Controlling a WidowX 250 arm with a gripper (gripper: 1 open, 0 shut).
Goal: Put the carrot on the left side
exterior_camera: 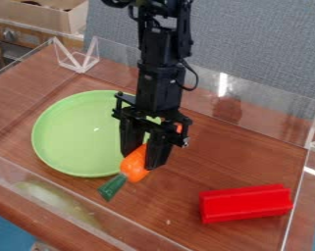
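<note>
The tabletop (pixel 226 147) looks like smooth reddish-brown wood. The green plate (pixel 68 132) seems matt plastic, while the clear plastic wall (pixel 258 98) at the far side looks glossy.

One carrot (pixel 133 165) (orange, green-topped) — plus one plate (pixel 81 135), one red block (pixel 245 204).

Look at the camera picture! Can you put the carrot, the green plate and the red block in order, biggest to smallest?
1. Green plate
2. Red block
3. Carrot, though it's partly hidden
</note>
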